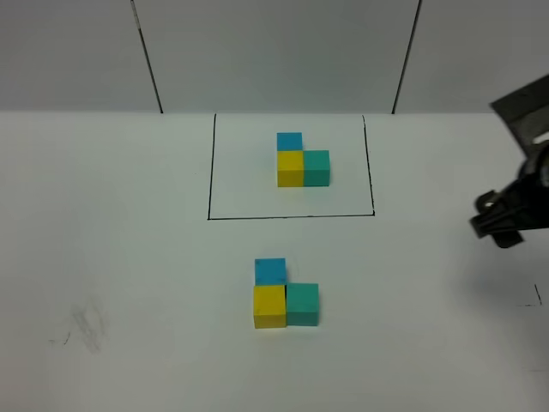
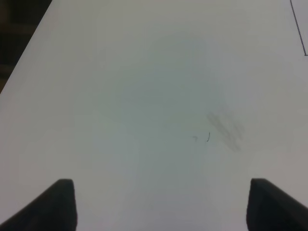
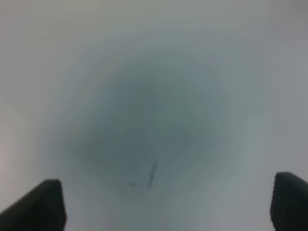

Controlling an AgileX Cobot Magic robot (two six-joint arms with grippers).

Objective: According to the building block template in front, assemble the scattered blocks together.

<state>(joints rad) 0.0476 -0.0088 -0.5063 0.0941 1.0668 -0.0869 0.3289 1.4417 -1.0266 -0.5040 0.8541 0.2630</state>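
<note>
The building block template (image 1: 300,163) is a blue, yellow and teal L inside a thin black drawn rectangle (image 1: 292,216) at the back middle. In front of it the loose sky-blue cube (image 1: 269,270), yellow cube (image 1: 268,305) and teal-green cube (image 1: 302,304) stand touching in the same L shape. My right gripper (image 1: 497,225) hovers at the far right, away from the cubes. In the right wrist view it (image 3: 168,204) is open over bare table. My left gripper (image 2: 161,207) is open over bare table and is out of the high view.
A grey smudge (image 1: 86,326) marks the white table at the front left, and it also shows in the left wrist view (image 2: 225,126). A small pen mark (image 1: 533,298) lies at the right edge. A grey panelled wall rises behind the table's far edge.
</note>
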